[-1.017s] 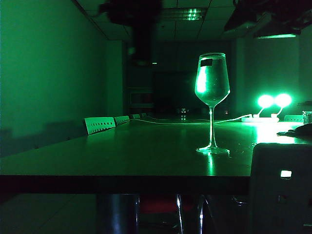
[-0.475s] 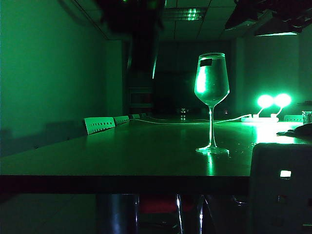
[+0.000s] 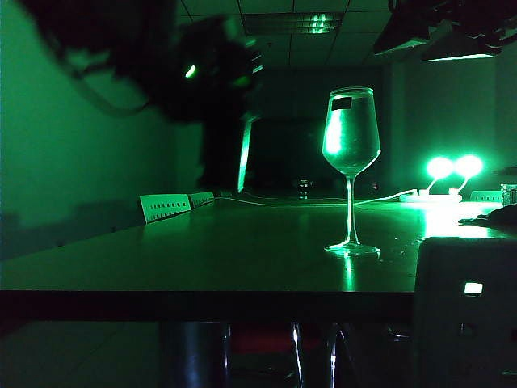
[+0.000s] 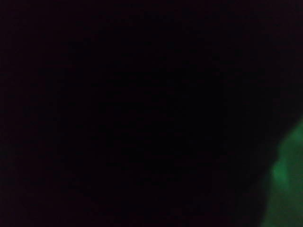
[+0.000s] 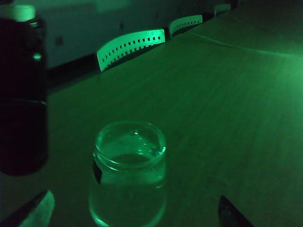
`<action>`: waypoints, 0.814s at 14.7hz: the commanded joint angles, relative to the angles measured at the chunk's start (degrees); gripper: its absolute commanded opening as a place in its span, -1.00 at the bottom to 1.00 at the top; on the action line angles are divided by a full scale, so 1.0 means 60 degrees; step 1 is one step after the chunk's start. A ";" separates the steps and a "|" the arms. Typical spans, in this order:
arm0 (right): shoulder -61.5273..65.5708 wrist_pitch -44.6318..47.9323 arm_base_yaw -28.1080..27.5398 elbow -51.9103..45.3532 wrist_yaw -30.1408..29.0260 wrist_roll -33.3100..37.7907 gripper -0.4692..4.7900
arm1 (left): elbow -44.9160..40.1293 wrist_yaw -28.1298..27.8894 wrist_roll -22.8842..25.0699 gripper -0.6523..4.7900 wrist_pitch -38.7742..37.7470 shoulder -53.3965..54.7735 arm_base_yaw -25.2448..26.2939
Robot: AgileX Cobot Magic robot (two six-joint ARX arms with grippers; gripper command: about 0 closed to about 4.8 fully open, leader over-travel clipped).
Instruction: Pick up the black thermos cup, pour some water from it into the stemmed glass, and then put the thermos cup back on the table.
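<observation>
Left gripper (image 3: 222, 101) lost in a dark blur high on the left of the table view, directly over the black flask (image 3: 226, 158); jaws impossible to read, the wrist camera on that arm showing almost nothing but black. Flask upright beneath it, well to the left of the wine glass (image 3: 350, 129) and further back, base still in the air, clear of the table (image 3: 242, 250). Right gripper (image 5: 130, 215) spread wide and empty, poised above and to the right of the glass, one fingertip (image 5: 31, 210) showing on each side of it. Glass standing alone on its foot, clear liquid already in the bowl. Pale chairs (image 3: 166, 206) along the left edge, two bright lamps (image 3: 452, 167) at the right.

Pouring apparently done, judging by the water in the glass; step in hand likely the return of the flask to the table. Next move: flask set squarely on its base, kept apart from the thin-stemmed glass, then released and the left arm lifted straight up, without knocking the jutting lid
</observation>
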 commanded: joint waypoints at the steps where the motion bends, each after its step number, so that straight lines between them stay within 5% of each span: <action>1: -0.0004 0.0157 0.0011 0.0047 0.0000 -0.0091 1.00 | -0.0918 -0.0153 -0.1078 0.50 0.2259 -0.0029 0.0506; 12: 0.0058 0.0382 0.0018 0.0047 -0.0036 -0.0284 1.00 | -0.1118 -0.0248 -0.1147 0.51 0.3829 0.1832 0.0849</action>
